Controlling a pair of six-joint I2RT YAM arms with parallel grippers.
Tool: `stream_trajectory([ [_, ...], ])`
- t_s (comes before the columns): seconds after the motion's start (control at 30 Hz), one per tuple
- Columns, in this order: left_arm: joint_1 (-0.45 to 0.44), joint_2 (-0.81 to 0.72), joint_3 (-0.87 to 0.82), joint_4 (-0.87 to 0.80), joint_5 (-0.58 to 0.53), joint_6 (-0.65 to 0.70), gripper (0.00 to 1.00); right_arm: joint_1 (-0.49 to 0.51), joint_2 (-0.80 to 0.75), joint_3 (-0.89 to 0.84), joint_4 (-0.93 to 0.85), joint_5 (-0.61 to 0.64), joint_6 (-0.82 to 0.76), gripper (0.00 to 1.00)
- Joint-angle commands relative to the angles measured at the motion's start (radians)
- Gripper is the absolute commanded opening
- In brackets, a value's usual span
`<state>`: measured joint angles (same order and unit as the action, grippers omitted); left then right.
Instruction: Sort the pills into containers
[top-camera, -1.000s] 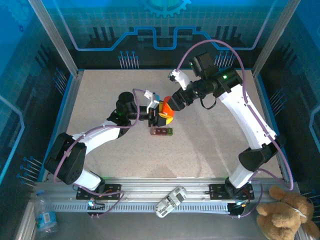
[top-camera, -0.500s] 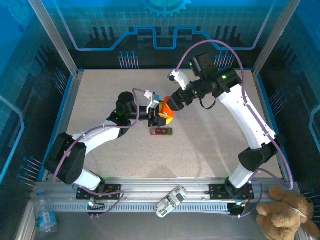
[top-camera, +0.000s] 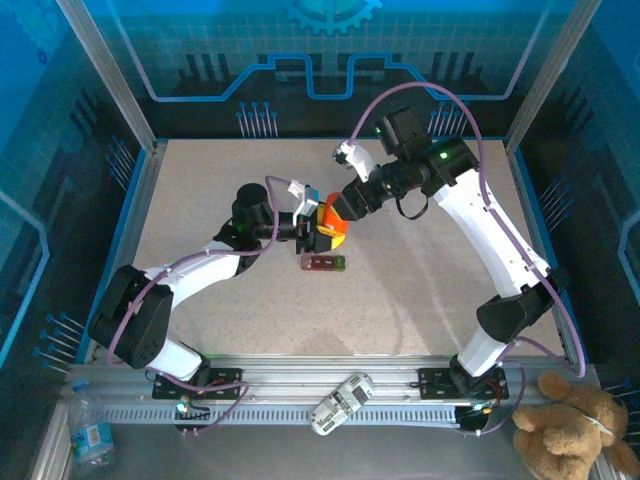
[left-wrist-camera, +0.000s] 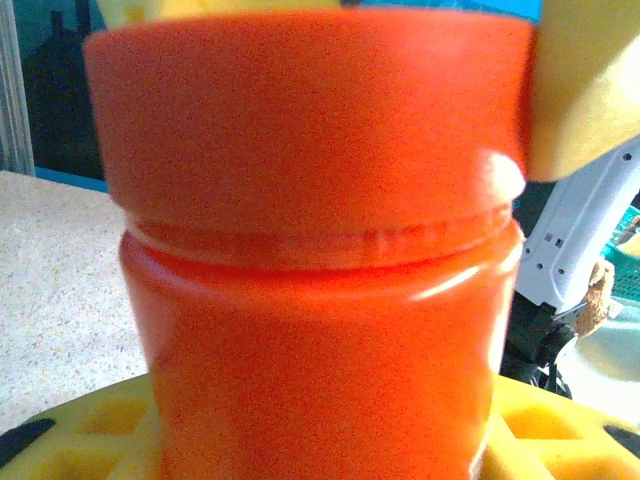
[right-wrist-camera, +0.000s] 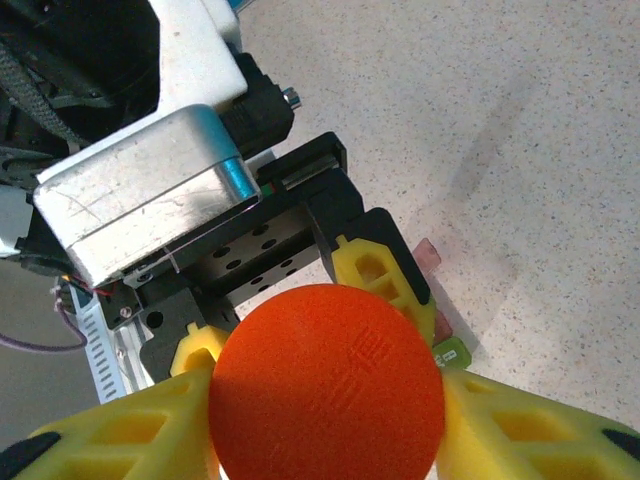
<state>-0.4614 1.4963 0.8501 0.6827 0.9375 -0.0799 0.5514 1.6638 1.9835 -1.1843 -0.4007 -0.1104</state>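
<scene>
An orange pill bottle (top-camera: 331, 222) is held upright above the table, just behind the containers (top-camera: 324, 263), a dark red strip with a green end. My left gripper (top-camera: 317, 233) is shut on the bottle's body (left-wrist-camera: 320, 340), its yellow fingers (left-wrist-camera: 100, 425) at either side. My right gripper (top-camera: 338, 212) comes from above, shut on the round orange cap (right-wrist-camera: 325, 385), with its yellow fingertips (right-wrist-camera: 520, 420) pressed to both sides. Part of the containers (right-wrist-camera: 448, 350) shows past the cap. The pills are hidden.
Bare speckled table (top-camera: 420, 290) lies to the right and front of the strip, with blue-edged walls around it. A white handheld device (top-camera: 340, 402) lies on the front rail, a stuffed bear (top-camera: 575, 430) at bottom right, a water bottle (top-camera: 90, 435) at bottom left.
The right gripper's fingers have closed in onto the cap, and the right wrist has shifted slightly left. The left arm and bottle have stayed put.
</scene>
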Motion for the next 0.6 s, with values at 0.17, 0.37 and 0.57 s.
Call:
stream_trajectory([
  [0.17,-0.024,-0.038,-0.024,0.145,-0.184,0.059,0.0,0.071,-0.065,-0.225,0.168,0.125,0.223,0.37],
  [0.37,-0.104,-0.045,-0.107,0.284,-0.484,0.165,0.0,0.15,-0.135,-0.483,0.435,0.354,0.54,0.36],
  [0.57,-0.137,-0.01,-0.126,0.381,-0.591,0.157,0.0,0.171,-0.151,-0.558,0.557,0.392,0.651,0.37],
])
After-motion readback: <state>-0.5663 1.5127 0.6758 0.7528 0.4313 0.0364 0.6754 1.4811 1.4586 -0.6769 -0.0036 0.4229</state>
